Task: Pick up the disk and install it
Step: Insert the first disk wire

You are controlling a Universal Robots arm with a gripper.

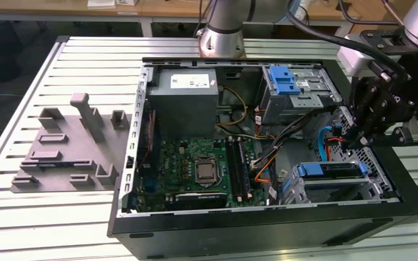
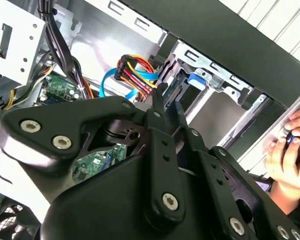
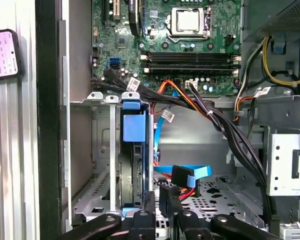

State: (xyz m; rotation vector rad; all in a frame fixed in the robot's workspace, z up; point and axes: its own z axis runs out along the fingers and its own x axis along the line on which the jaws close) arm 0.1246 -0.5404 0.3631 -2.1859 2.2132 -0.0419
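Note:
The disk [image 3: 133,165] stands on edge in a slot of the metal drive cage [image 3: 102,150], with its blue caddy [image 3: 134,126] showing at the slot's mouth. In the exterior view the disk [image 1: 327,169] sits in the cage at the case's near corner on the exterior view's right. My gripper [image 1: 348,142] hovers just above and behind that cage, near the blue and orange cables. In both wrist views its black fingers [image 3: 165,200] lie close together with nothing between them. The gripper [image 2: 168,100] points straight down.
The open computer case [image 1: 267,234] lies on a slatted white table [image 1: 63,217]. Inside are a motherboard [image 1: 198,168], a grey power supply [image 1: 187,103], a second cage with a blue latch [image 1: 287,81] and loose cables [image 3: 215,120]. A grey fixture [image 1: 71,147] lies beside the case. A phone [image 3: 2,54] and a person's hand [image 2: 290,145] rest beside the case.

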